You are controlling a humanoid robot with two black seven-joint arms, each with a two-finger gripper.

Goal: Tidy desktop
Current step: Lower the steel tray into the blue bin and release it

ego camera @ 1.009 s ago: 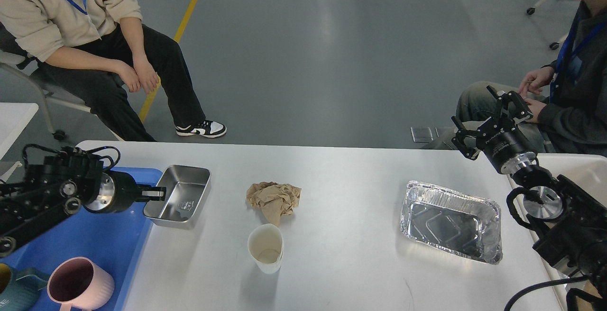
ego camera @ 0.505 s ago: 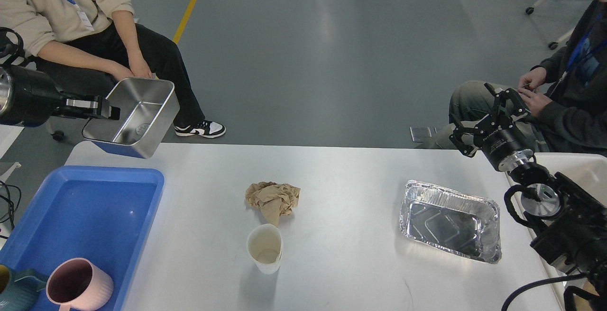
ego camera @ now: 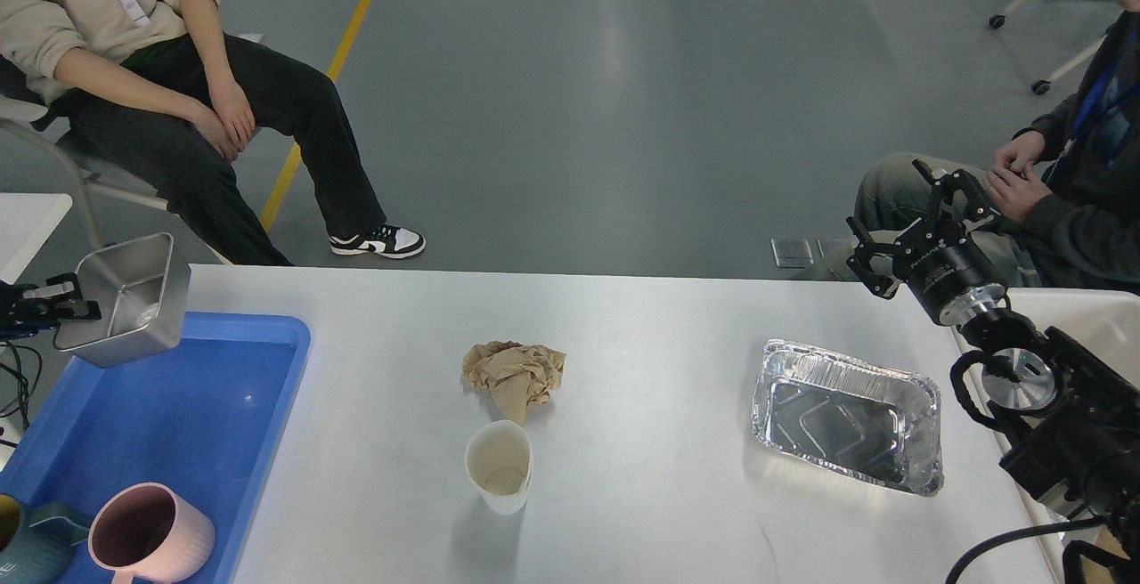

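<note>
The desktop (ego camera: 641,335) is a wide white-grey tabletop. On it lie a crumpled brown paper (ego camera: 515,372), a white paper cup (ego camera: 499,466) in front of it, and a foil tray (ego camera: 846,416) at the right. My left gripper (ego camera: 62,308) at the far left is shut on the rim of a steel box (ego camera: 125,299), held tilted above the far left corner of a blue plastic tray (ego camera: 169,415). My right gripper (ego camera: 913,210) is open and empty, raised beyond the table's far right edge.
A pink mug (ego camera: 150,535) and a teal mug (ego camera: 27,548) stand in the blue tray's near end. A cream-white bin (ego camera: 1082,312) sits at the right behind my right arm. Two seated people are beyond the table, at far left (ego camera: 178,94) and far right (ego camera: 1060,183).
My left gripper lifted the steel box off the table's left part, swung it up high, then brought it down and left over the blue tray's far corner. The right arm barely moved.
</note>
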